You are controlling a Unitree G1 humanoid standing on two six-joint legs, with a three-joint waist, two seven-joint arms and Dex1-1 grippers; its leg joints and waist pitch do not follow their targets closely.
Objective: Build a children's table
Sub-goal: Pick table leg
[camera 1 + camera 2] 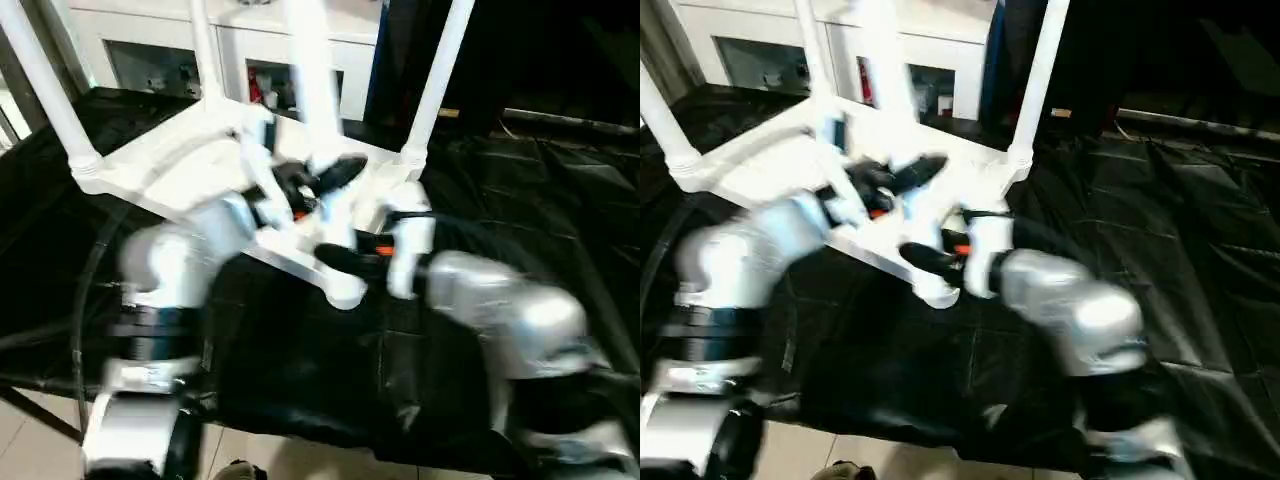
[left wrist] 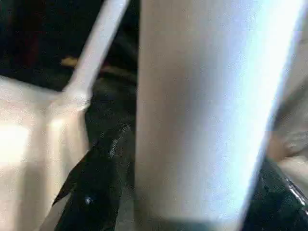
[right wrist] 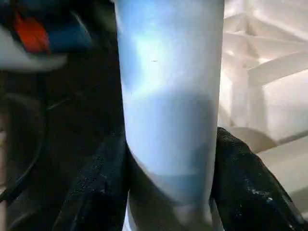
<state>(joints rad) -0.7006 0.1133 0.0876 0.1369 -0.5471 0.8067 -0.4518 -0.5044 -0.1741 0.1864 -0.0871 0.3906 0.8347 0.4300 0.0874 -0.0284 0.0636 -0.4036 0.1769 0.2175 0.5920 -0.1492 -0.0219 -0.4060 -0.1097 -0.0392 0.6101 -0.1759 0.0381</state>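
**Both grippers around the near-corner leg of the upturned table**

Your children's table lies upside down on the black-draped work table, ribbed underside up. Three legs stand upright in their corner sockets: one at the left corner, one at the far corner and one at the right corner. The fourth leg rises from the corner nearest you, and that is where both of your arms meet.

Your left forearm comes up from the lower left and reaches inward over the tabletop's underside, wrist bent toward the near leg. The left gripper sits against that leg above its base. In the left wrist view the leg runs between the two black fingers, one on each side; they bracket it closely, but you cannot tell from the blur whether they press on it.

Your right forearm comes in from the lower right, roughly level, its wrist turned inward. The right gripper sits low on the same leg, just above the corner socket. In the right wrist view the fingers lie against both sides of the leg, gripping it, with the ribbed underside beside it.

A white cabinet stands behind the work table.
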